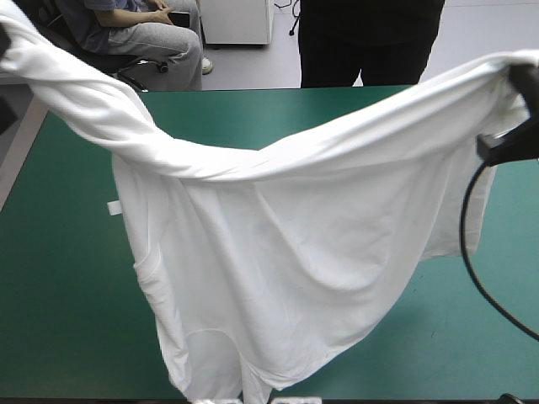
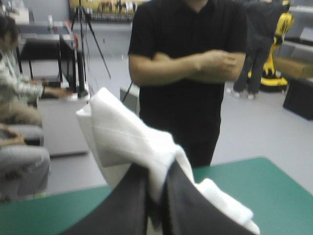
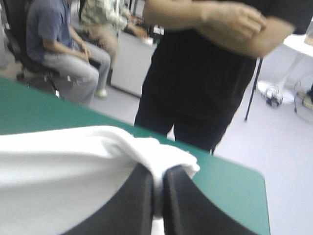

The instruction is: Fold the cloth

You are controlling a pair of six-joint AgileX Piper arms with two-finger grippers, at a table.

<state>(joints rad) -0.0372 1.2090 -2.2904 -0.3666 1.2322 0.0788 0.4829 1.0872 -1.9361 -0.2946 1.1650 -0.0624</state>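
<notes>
The white T-shirt [image 1: 278,252] hangs stretched between my two raised grippers, and its top edge sags in the middle. Its lower part drapes down toward the near edge of the teal-green table [image 1: 67,295]. My left gripper [image 2: 156,169] is shut on a bunched fold of the T-shirt [image 2: 122,137], high over the table's far left. My right gripper [image 3: 157,171] is shut on the opposite end of the T-shirt [image 3: 63,171]. In the high view it shows as a black shape [image 1: 524,80] at the far right. The left gripper shows only partly, at the left edge of the high view.
A small white tag [image 1: 114,207] sticks out from the shirt's left edge. Bare teal-green cover [image 1: 472,337] shows on both sides of the hanging cloth. The table's far right corner [image 3: 259,176] lies just ahead of the right gripper.
</notes>
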